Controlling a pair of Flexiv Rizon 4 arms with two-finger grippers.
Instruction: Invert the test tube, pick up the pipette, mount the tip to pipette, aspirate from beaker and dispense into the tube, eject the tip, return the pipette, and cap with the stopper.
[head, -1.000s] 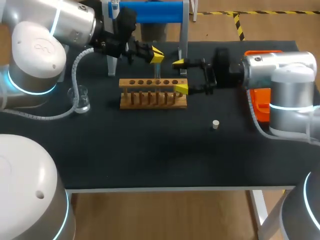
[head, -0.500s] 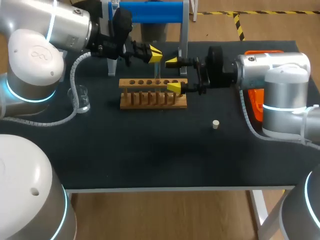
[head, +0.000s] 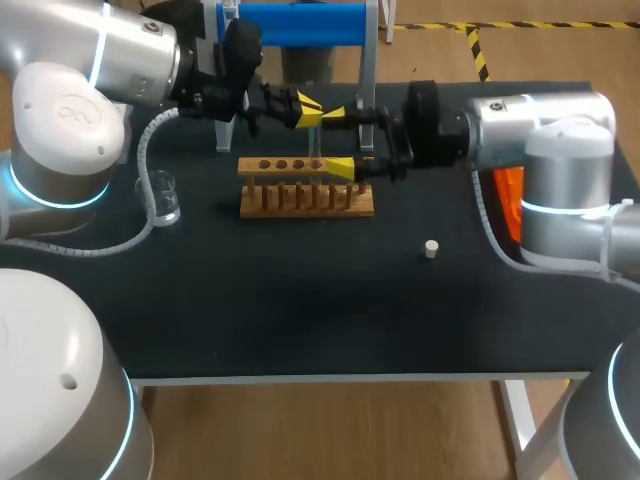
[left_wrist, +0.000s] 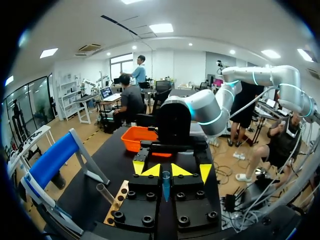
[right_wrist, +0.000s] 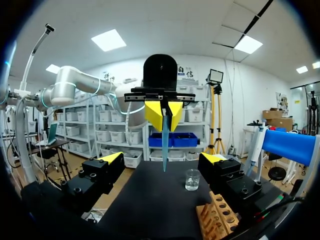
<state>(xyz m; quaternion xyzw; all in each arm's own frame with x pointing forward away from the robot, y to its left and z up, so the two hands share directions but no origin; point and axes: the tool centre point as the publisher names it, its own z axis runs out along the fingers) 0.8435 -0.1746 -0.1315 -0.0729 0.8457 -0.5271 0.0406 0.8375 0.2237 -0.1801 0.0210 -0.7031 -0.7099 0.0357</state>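
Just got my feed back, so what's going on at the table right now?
The left gripper is shut on the pipette tip, holding it over the wooden rack. The right gripper faces it with fingers open, close to the tip but not touching it. The stopper lies on the table, apart from both arms, and the beaker stands to the rack's left.

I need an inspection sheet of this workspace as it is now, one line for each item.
Surface: black mat, lying flat.
Job's things: test tube in the wooden rack; pipette tip in the left gripper; beaker left of the rack; stopper lying alone on the mat; blue pipette stand behind.
Clutter: orange tray at the mat's right edge.
Grippers: left gripper shut on the pipette tip; right gripper open, facing the tip.
Cables: ribbed hose hanging over the mat near the beaker.
Surroundings: people, desks and shelving in the room.
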